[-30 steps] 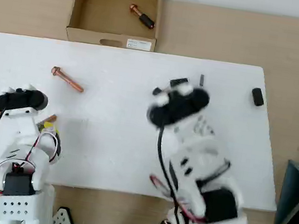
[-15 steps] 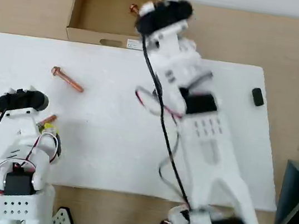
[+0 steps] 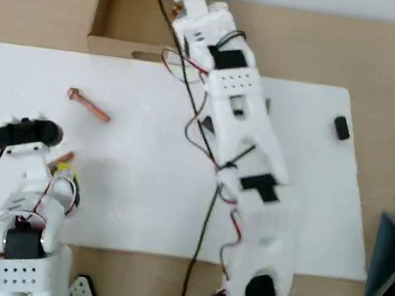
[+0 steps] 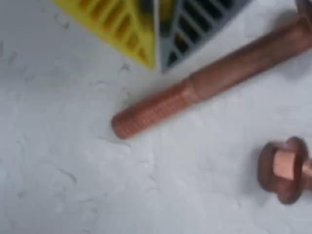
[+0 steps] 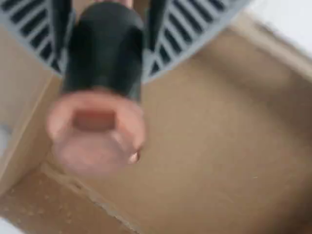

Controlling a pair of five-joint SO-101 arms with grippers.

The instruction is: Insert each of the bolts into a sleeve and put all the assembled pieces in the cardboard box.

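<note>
My right gripper (image 5: 105, 34) is clenched on a black sleeve (image 5: 104, 66) with a copper bolt head (image 5: 95, 129) sticking out of its end. I hold this piece in the air above the floor of the box (image 5: 219, 146). From the high view, my right arm stretches across the white mat (image 3: 140, 184) and ends over the box, within its walls.

My left gripper (image 4: 156, 46) sits low over the near left part of the mat. Its yellow and grey tips are pressed together with nothing between them. Just beside the tips a bare bolt (image 4: 209, 80) lies flat on the mat. Near that bolt, but apart from it, I see the head of a second bolt (image 4: 285, 168).

A third bolt (image 3: 88, 105) lies farther up the mat, between my left arm and the box. A spare sleeve (image 3: 341, 127) rests near the mat's far right corner, well apart from both arms.
</note>
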